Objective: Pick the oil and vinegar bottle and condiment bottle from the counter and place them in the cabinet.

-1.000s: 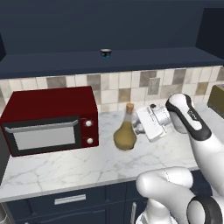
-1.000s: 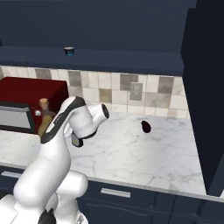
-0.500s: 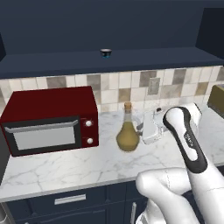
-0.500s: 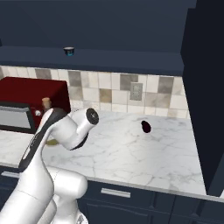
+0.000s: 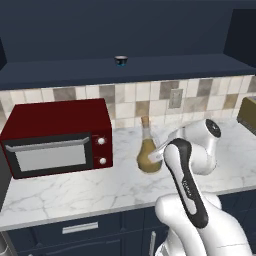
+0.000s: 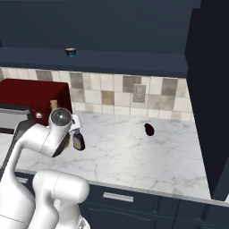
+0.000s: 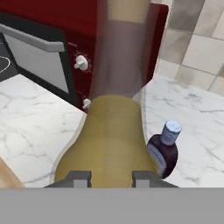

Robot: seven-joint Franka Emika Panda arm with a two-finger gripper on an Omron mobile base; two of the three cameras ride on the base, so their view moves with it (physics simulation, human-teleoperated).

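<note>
The oil and vinegar bottle (image 5: 148, 159), an amber-bellied flask with a cork, stands on the white marble counter (image 5: 75, 185) just right of the microwave. My gripper (image 5: 157, 155) reaches it from the right and is shut on its belly. In the hand view the flask (image 7: 111, 140) fills the middle, between my gripper's (image 7: 112, 177) two tips. The condiment bottle (image 7: 163, 152), small and dark with a pale cap, stands close beside the flask, and my forearm partly hides it (image 6: 78, 141). The navy cabinet's shelf ledge (image 5: 165, 67) runs above the backsplash.
A red microwave (image 5: 55, 137) sits at the left against the tiled wall. A tiny cup (image 5: 120, 60) rests on the cabinet ledge. A small dark object (image 6: 150, 129) lies on the counter (image 6: 134, 156) to the right. A tall navy unit (image 6: 210, 98) closes the right end.
My arm's elbow has swung from the right side round to the front, while the hand stays at the flask. The flask has shifted a little to the right and its tilt has changed; the small bottle has not visibly moved.
</note>
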